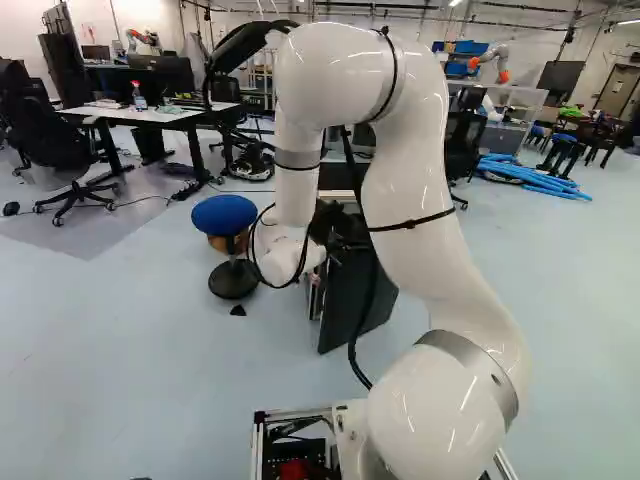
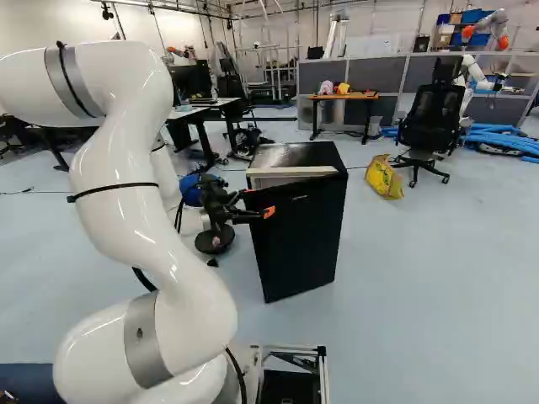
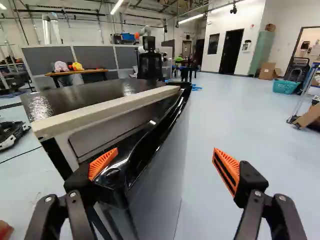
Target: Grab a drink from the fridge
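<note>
Pale blue floor [image 2: 421, 311], black fridge [image 2: 303, 236] at eleven o'clock from the gripper [image 2: 258, 207], door [image 3: 162, 175] ajar between parted fingers [image 3: 226, 170].

In the left base view we see a blue stool [image 1: 224, 210], and beyond it, at the left, a desk [image 1: 160, 115] bearing a spray bottle [image 1: 139, 98]. Blue tubes [image 1: 535, 180] lie on the floor [image 1: 120, 350] at the right. The right base view shows us a yellow bag [image 2: 384, 177] near a black chair [image 2: 431, 129], and a table [image 2: 362, 97] before grey partitions [image 2: 364, 76]. In the wrist view we find a teal basket [image 3: 285, 87] near a cardboard box [image 3: 268, 70].
</note>
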### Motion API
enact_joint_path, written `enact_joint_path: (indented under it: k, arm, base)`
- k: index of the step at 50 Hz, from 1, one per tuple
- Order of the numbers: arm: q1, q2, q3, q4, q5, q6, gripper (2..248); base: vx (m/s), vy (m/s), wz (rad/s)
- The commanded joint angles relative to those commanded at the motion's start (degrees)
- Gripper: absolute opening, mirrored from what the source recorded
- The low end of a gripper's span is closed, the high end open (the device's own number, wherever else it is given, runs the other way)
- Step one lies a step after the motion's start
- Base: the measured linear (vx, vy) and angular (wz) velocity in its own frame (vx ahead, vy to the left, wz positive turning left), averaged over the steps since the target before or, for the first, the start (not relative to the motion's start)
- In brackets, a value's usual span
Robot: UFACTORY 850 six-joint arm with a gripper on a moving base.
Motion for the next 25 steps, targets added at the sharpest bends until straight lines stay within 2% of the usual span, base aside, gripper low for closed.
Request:
enact_joint_path:
  k: [25]
  arm:
    - [0.7, 0.9, 2.0, 7.8, 0.0, 0.0, 247]
  base:
    - [0.0, 0.0, 0.0]
